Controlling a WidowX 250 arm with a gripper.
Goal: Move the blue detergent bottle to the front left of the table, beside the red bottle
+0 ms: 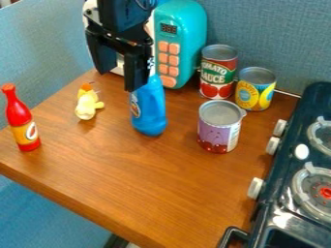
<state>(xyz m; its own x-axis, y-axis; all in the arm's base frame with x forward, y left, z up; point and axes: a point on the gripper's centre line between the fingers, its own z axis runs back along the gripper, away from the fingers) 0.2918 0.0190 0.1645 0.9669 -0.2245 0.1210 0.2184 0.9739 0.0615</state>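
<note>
The black hand point(119, 81) hangs in front of the toy microwave point(188, 38), its two fingers well apart with nothing gripped between them. It points downward, which probably suits reaching upright things from above. The blue bottle point(149, 111) is nearest to it, standing on the desk point(129, 184) in front of the microwave; one finger crosses in front of its upper part, and whether they touch I cannot tell. The bottle stands on its broad base, likely so that its narrower top can be reached.

The red sauce bottle point(24, 123) also stands on its base, well to the left of the microwave, and the small yellow toy point(86, 102) sits nearer the microwave on that same side. The tomato can point(218, 72) and the yellow-and-blue can point(255, 90) stand just to the right of the microwave, with the purple can point(218, 127) farther in front of it; their flat ends keep them steady. The toy stove point(277, 174) is far to the right of the microwave, knobs point(256, 187) facing the desk, presumably for easy reach.

Counted: one microwave, two bottles, one yellow toy, three cans, one stove with four white knobs and two burners in sight
</note>
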